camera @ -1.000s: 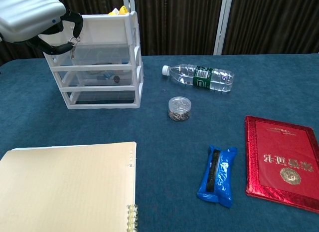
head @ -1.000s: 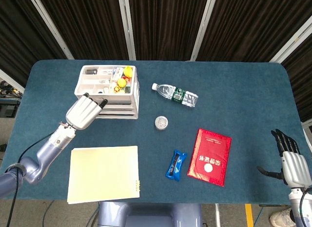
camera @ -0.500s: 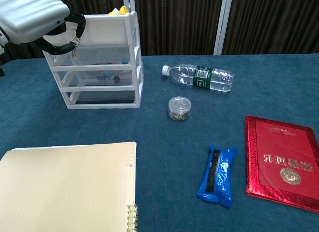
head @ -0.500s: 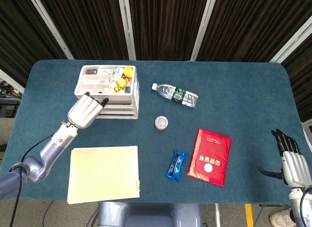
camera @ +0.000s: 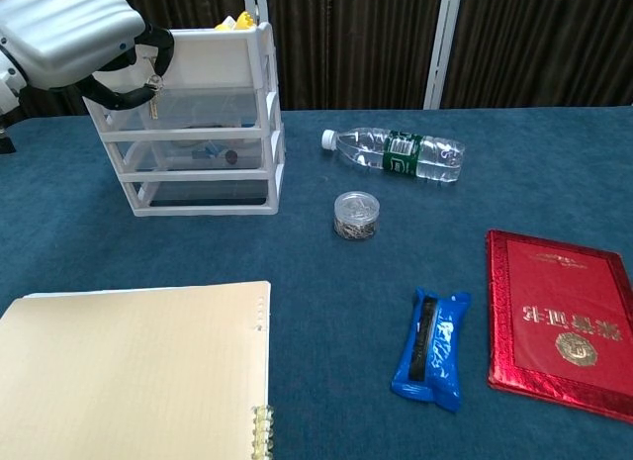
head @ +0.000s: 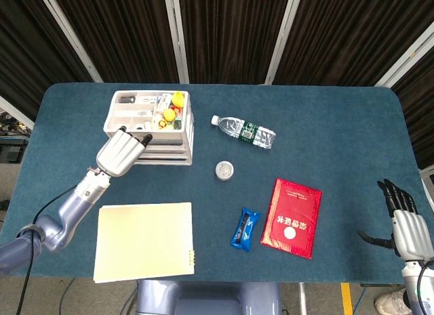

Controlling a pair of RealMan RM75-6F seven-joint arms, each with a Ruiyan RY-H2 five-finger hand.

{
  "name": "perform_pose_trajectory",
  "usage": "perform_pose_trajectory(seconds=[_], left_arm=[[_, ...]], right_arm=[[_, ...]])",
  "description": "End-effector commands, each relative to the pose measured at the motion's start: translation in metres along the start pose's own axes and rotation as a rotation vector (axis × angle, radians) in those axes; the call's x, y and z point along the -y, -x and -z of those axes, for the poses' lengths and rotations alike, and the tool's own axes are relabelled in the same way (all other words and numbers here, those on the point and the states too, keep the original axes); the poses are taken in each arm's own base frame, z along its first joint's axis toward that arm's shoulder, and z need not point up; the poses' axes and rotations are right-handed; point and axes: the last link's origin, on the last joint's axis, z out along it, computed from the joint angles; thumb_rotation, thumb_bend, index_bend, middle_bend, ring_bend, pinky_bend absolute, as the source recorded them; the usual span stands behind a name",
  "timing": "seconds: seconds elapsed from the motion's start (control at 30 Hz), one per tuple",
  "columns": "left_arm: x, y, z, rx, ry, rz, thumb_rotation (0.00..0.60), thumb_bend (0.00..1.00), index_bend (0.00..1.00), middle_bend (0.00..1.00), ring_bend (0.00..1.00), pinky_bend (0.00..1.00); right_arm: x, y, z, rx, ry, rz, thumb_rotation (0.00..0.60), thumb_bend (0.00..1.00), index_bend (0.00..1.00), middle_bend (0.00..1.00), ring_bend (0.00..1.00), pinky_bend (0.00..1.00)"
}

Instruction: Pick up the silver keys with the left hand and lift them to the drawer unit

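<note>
My left hand [head: 121, 151] [camera: 74, 40] is raised in front of the white drawer unit [head: 178, 140] [camera: 232, 104], level with its top drawer. Its dark fingers are curled in, and the silver keys [camera: 152, 94] dangle from them just before the drawer front. In the head view the hand hides the keys. My right hand [head: 404, 223] is held above the table's near right edge, fingers spread, holding nothing.
A water bottle [head: 244, 131], a small round tin [head: 225, 169], a blue snack pack [head: 244, 228] and a red booklet [head: 291, 217] lie mid-table. A yellow notebook [head: 144, 240] sits at the front left. The drawer unit's top tray holds several small items.
My left hand has crept slightly right and toward the drawer unit with the keys. The right hand has not moved.
</note>
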Motion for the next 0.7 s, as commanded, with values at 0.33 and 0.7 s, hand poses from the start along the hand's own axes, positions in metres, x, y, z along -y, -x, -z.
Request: perform_pose_trajectory(seconds=[0.33, 0.7], left_arm=[[-0.001, -0.002, 0.001, -0.013, -0.007, 0.003, 0.6, 0.29, 0.38, 1.0, 0.97, 0.86], [0.014, -0.027, 0.043, -0.086, -0.19, 0.157, 0.6, 0.29, 0.31, 0.92, 0.85, 0.79]], right_arm=[[0.0, -0.001, 0.0, -0.001, -0.002, -0.001, 0.6, 0.0, 0.0, 0.0, 0.0, 0.0], [-0.001, -0.001, 0.0, 0.001, 0.0, 0.001, 0.6, 0.0, 0.0, 0.0, 0.0, 0.0]])
